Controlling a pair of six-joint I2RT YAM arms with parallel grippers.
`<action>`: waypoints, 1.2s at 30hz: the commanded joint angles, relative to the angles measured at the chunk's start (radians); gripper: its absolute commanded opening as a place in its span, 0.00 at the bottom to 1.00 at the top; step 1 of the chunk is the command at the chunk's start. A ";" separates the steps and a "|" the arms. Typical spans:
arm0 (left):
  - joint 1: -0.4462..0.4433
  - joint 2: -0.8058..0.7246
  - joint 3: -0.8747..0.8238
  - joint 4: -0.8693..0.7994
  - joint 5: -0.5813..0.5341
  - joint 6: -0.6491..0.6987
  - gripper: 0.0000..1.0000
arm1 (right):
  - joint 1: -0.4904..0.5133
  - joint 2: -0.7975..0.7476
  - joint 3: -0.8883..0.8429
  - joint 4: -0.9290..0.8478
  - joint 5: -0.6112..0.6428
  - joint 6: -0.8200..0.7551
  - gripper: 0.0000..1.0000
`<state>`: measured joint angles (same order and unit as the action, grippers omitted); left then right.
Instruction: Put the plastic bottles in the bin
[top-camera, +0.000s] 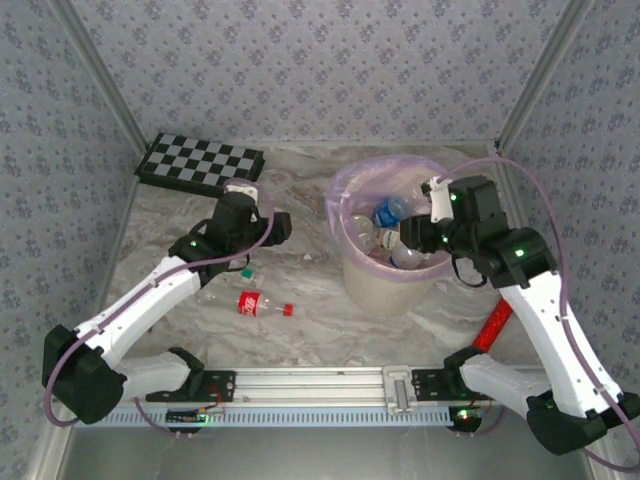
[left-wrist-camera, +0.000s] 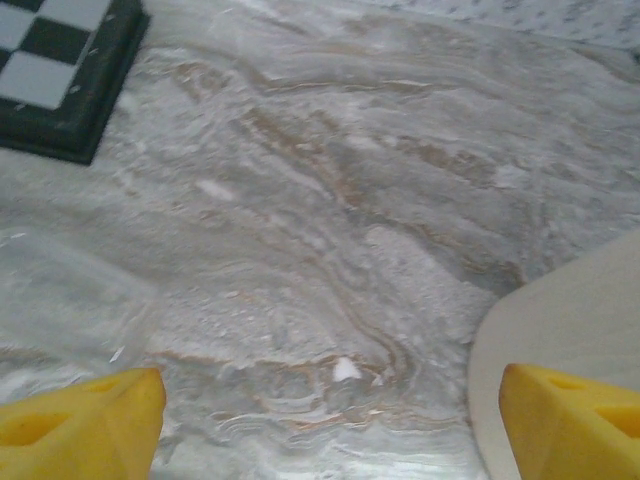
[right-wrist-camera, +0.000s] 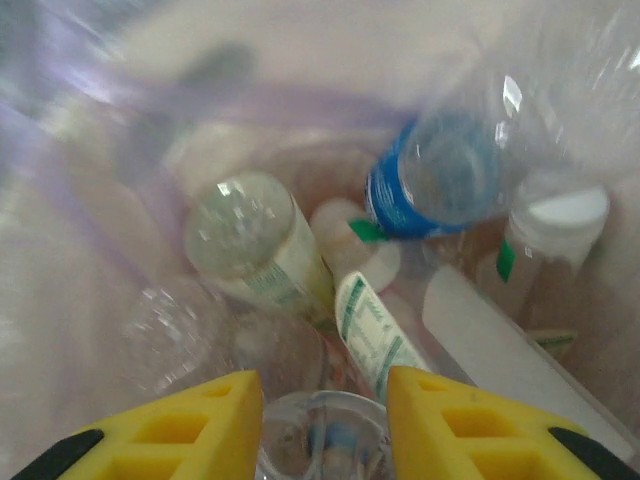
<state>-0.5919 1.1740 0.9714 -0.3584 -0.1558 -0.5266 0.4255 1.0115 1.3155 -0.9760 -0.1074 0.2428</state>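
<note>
The bin (top-camera: 390, 285) stands right of centre, its pink-purple bag holding several plastic bottles, among them one with a blue label (right-wrist-camera: 435, 185) and one with a green-and-white label (right-wrist-camera: 260, 250). My right gripper (top-camera: 415, 235) hangs over the bin's mouth. In the right wrist view, the right gripper (right-wrist-camera: 325, 400) is part open and empty, a clear plastic bottle (right-wrist-camera: 325, 445) lying beyond its yellow fingers. A red-labelled bottle (top-camera: 255, 303) lies on the table below my left arm. My left gripper (top-camera: 270, 228) hovers open over bare marble (left-wrist-camera: 330, 400), left of the bin's wall (left-wrist-camera: 560, 350).
A black-and-white chequered board (top-camera: 200, 165) lies at the back left, with its corner (left-wrist-camera: 50, 70) in the left wrist view. A green cap (top-camera: 245, 270) peeks out beside the left arm. A red object (top-camera: 493, 325) lies under the right arm. Patterned walls close in the table.
</note>
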 joint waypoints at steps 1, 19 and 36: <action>0.039 -0.020 0.028 -0.093 -0.055 -0.054 0.87 | 0.004 0.005 -0.096 -0.010 0.033 0.051 0.37; 0.190 0.039 -0.042 -0.139 -0.217 -0.320 0.89 | -0.092 -0.019 0.044 0.142 0.017 0.018 0.81; 0.127 0.442 0.076 -0.096 -0.206 -0.610 0.89 | -0.154 -0.043 0.041 0.147 -0.006 -0.007 0.85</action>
<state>-0.4603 1.5803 1.0218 -0.4595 -0.3683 -1.0943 0.2825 0.9951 1.3544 -0.8192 -0.0948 0.2543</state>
